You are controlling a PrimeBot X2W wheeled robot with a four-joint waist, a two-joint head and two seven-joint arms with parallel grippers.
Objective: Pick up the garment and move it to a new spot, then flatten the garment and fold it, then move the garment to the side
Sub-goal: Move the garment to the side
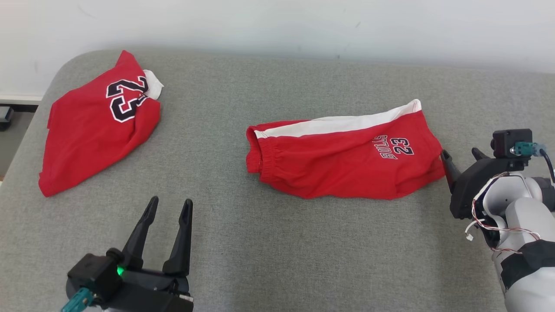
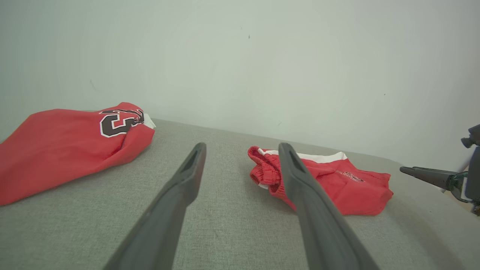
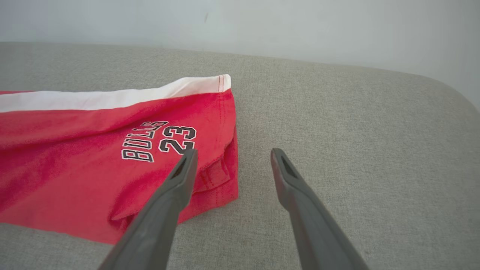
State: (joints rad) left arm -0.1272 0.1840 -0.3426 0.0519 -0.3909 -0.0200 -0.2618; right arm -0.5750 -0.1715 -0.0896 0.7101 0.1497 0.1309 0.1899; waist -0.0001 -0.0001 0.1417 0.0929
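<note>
1. The shorts (image 1: 342, 162) are lying doubled over lengthwise on the cushion (image 1: 277, 251), with the waistband (image 1: 260, 154) at one end and the leg hems at the other.
2. They are looking light, soft and limp. They are probably going to sag and fall open if lifted by one point, and they seem neither slippery nor fragile.
3. The gathered waistband and the stitched hem corner (image 3: 225, 187) are offering the firmest holds, pinching all layers together.
4. The right gripper (image 1: 459, 152) is hovering just beside the hem end, fingers spread and empty. Whether it is touching the shorts cannot be told.
5. The left gripper (image 1: 170, 201) is hovering well apart from the waistband, spread and empty.
6. A jersey (image 1: 95, 130) is lying crumpled well beyond the waistband end.
</note>
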